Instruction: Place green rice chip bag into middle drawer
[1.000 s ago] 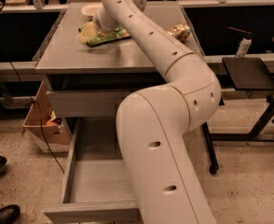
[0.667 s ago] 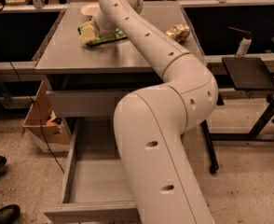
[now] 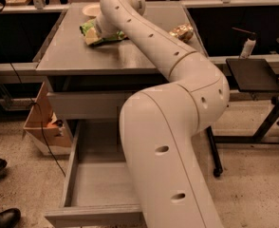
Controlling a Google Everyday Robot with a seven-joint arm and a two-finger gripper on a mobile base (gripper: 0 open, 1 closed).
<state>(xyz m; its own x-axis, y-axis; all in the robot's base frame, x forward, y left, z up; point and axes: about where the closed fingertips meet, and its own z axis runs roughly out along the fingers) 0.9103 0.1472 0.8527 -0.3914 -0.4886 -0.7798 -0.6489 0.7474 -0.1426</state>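
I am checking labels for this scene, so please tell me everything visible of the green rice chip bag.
The green rice chip bag is bright green with pale patches, crinkly and thin-looking. It lies on the grey cabinet top, toward the back, just in front of a white bowl. The gripper is down at the bag, and the arm covers much of it; a grasp cannot be confirmed.

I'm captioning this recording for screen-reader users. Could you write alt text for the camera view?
A cream robot arm reaches over a grey cabinet top, its gripper at the green rice chip bag lying near the back left, close to a white bowl. Below, the middle drawer stands pulled open, partly hidden by the arm.
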